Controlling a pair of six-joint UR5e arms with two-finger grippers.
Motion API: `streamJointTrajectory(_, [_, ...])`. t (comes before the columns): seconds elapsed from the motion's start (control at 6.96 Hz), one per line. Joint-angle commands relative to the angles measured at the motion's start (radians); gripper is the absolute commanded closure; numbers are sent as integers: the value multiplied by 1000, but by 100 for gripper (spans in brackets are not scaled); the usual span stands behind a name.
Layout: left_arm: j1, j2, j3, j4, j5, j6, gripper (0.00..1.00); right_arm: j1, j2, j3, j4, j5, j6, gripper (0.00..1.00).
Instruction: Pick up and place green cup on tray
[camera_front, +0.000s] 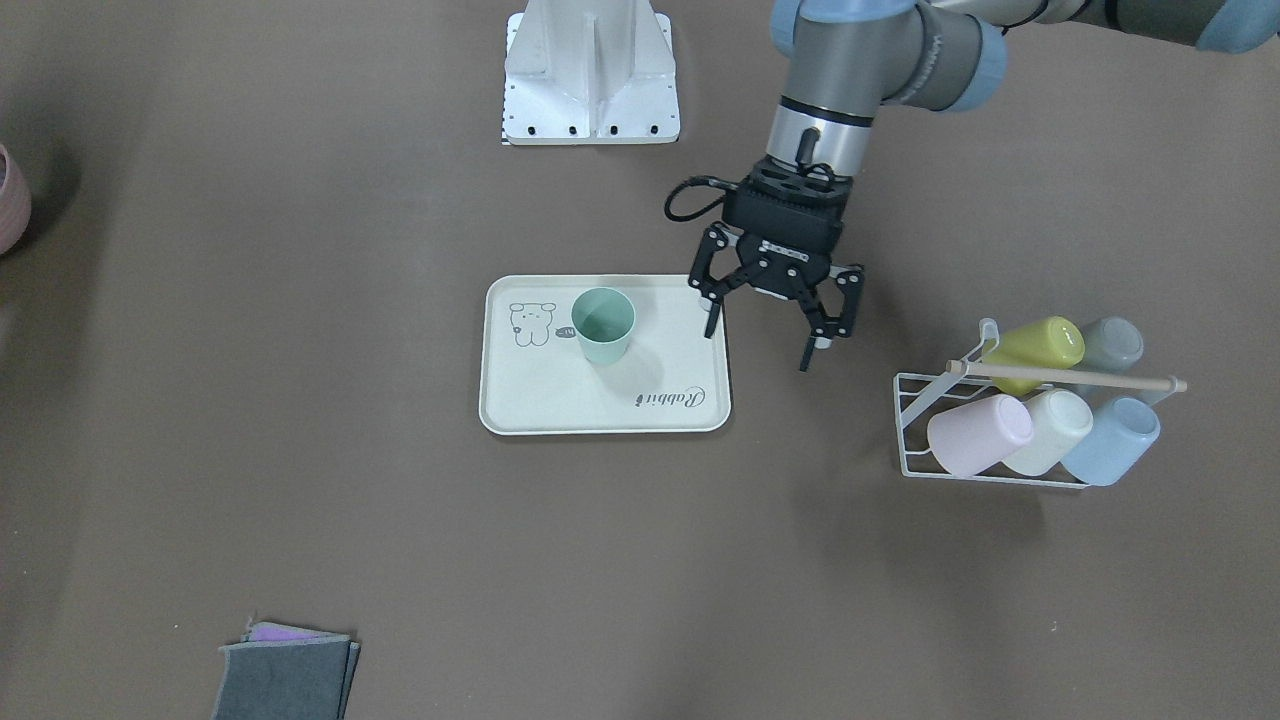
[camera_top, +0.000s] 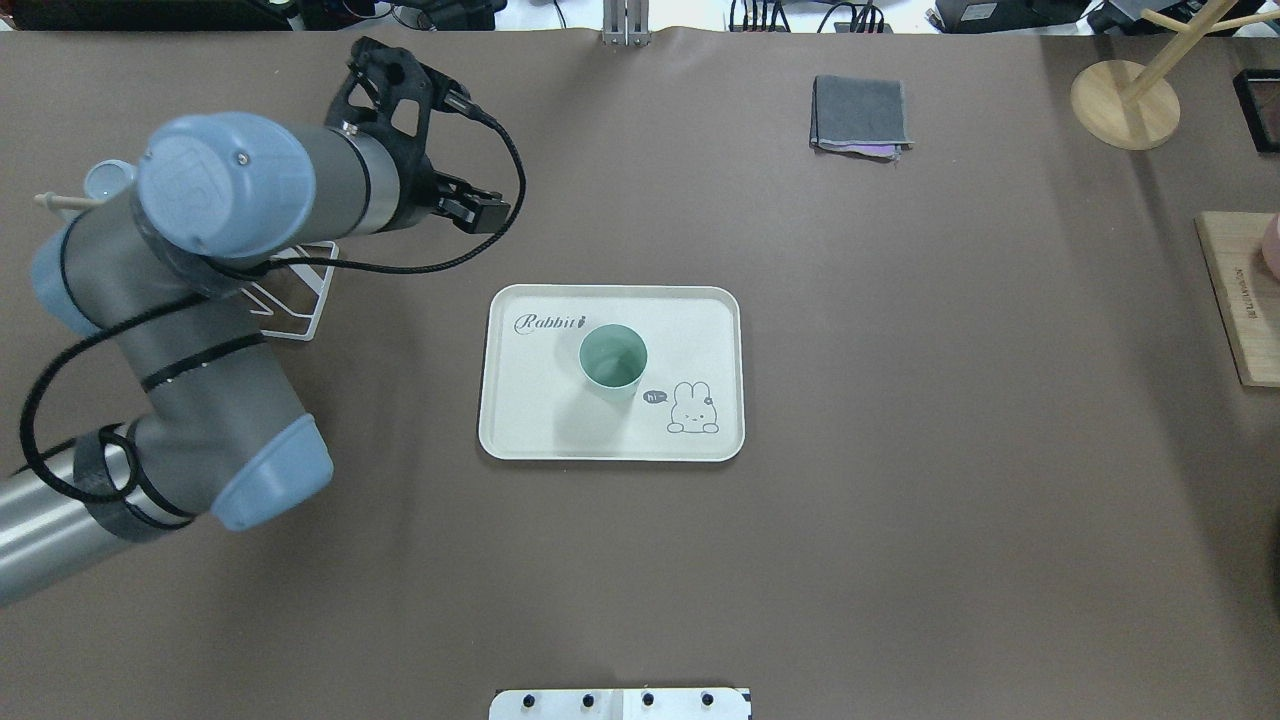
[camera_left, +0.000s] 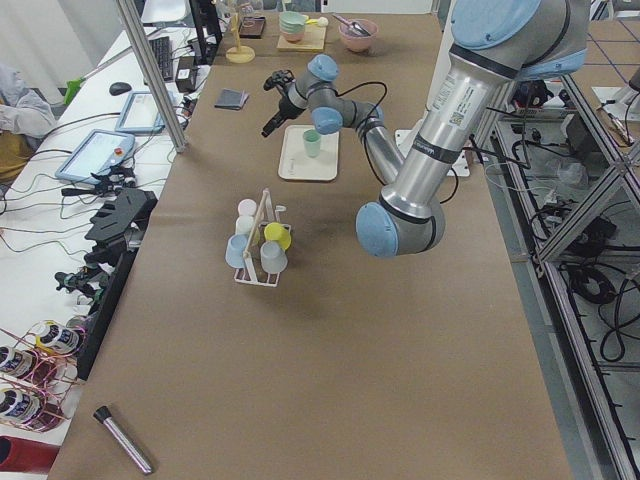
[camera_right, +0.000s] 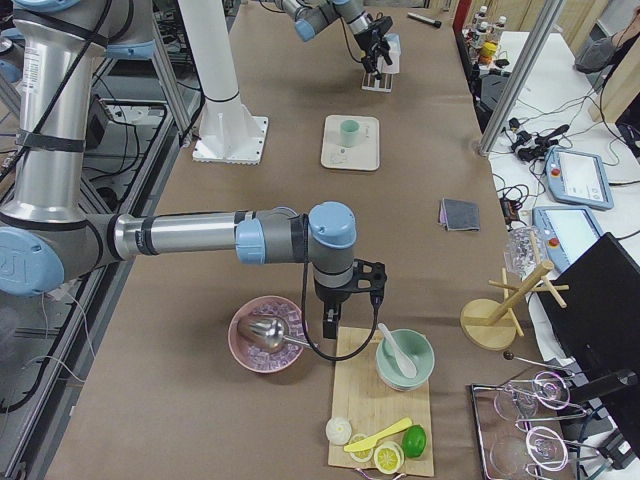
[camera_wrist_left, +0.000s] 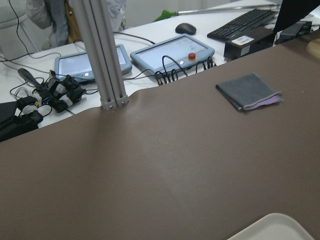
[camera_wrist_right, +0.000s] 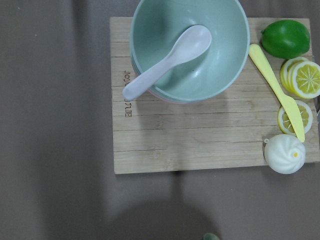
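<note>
The green cup (camera_front: 604, 325) stands upright on the cream tray (camera_front: 560, 400), near its middle; both also show in the overhead view, cup (camera_top: 612, 356) and tray (camera_top: 540, 400). My left gripper (camera_front: 758, 348) is open and empty, raised above the table beside the tray's edge, clear of the cup. The left wrist view shows a tray corner (camera_wrist_left: 272, 227). My right gripper (camera_right: 330, 322) shows only in the exterior right view, far from the tray, over a wooden board; it is open.
A white wire rack (camera_front: 915, 425) holds several cups, among them a yellow-green cup (camera_front: 1040, 350) and a pale blue cup (camera_front: 1110, 440). A folded grey cloth (camera_top: 860, 115) lies on the far side. The board (camera_wrist_right: 200, 145) carries a bowl with a spoon (camera_wrist_right: 170, 60), a lime and lemon slices.
</note>
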Motion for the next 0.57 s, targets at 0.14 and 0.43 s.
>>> streamJointTrajectory(0.14, [-323, 272, 13, 122, -450, 326, 1, 1, 2, 0, -3, -2, 0, 0])
streamJointTrajectory(0.43, [-513, 391, 82, 152, -643, 461, 2, 0, 5, 2, -5, -2, 0, 0])
